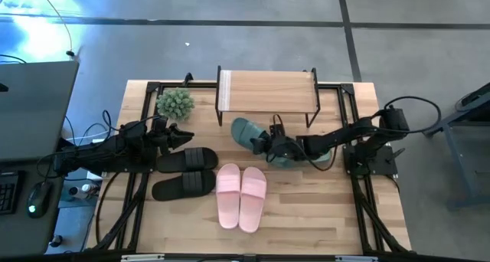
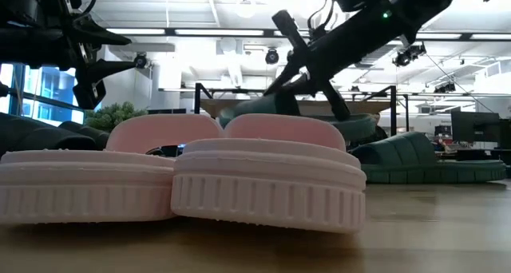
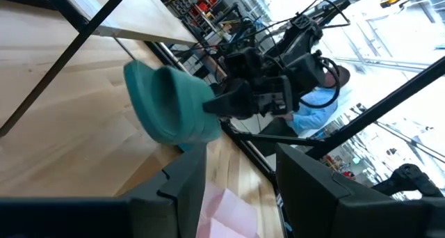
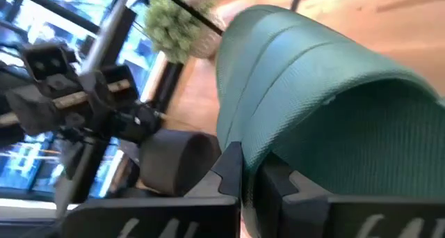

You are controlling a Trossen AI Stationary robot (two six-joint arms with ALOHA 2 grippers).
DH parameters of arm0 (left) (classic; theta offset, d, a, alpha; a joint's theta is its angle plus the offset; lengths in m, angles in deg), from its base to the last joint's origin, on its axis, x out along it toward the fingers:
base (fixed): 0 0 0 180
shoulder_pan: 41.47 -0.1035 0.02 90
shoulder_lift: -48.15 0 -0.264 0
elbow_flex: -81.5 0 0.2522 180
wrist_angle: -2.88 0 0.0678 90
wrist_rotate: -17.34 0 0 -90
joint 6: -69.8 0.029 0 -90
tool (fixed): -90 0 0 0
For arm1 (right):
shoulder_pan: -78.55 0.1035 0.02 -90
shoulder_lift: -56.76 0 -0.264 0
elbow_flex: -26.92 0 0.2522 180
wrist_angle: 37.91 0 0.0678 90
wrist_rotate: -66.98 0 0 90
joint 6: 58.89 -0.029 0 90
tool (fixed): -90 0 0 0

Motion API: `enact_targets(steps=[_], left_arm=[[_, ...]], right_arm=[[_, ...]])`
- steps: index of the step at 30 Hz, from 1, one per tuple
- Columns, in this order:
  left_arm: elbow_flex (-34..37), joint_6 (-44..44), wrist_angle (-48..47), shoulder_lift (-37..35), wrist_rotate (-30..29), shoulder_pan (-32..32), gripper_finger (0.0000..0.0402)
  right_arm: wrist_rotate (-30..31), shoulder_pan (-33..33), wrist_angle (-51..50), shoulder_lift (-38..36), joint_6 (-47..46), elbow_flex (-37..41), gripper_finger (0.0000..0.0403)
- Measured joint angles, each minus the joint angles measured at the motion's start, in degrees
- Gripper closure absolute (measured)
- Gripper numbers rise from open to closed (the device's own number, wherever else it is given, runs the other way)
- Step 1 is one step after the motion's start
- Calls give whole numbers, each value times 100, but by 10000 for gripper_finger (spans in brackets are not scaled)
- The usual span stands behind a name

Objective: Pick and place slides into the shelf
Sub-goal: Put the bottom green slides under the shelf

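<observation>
My right gripper is shut on a dark green slide, just in front of the shelf, a low rack with a wooden top at the table's far side. The second green slide lies on the table under my right arm. Two black slides lie left of centre on their soles. Two pink slides lie side by side near the table's middle. My left gripper hovers open at the left, beside the black slides, touching nothing. My right gripper pinches the edge of the green slide's wide strap between its two fingers. It comes from the table's right side, slanting a little downward. The slide reaches away from the fingers toward the left and, in the low view, appears raised off the table.
A small green potted plant stands at the far left, next to the shelf. Black frame rails run along the table's edges. Bare wood lies along the near edge.
</observation>
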State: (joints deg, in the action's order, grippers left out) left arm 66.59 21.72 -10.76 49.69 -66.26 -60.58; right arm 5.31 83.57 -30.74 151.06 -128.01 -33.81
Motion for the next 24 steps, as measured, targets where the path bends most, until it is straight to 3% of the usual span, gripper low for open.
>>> enact_targets(steps=[5, 18, 24], left_arm=[[0, 0, 0, 1, -1, -1, 243], [0, 1, 2, 1, 0, 1, 243], [-2, 1, 2, 1, -1, 1, 243]], right_arm=[[-371, -358, -105, -2, -503, -3, 403], [320, -855, 23, 41, -1283, -3, 403], [304, -789, 223, 606, -1624, -155, 403]])
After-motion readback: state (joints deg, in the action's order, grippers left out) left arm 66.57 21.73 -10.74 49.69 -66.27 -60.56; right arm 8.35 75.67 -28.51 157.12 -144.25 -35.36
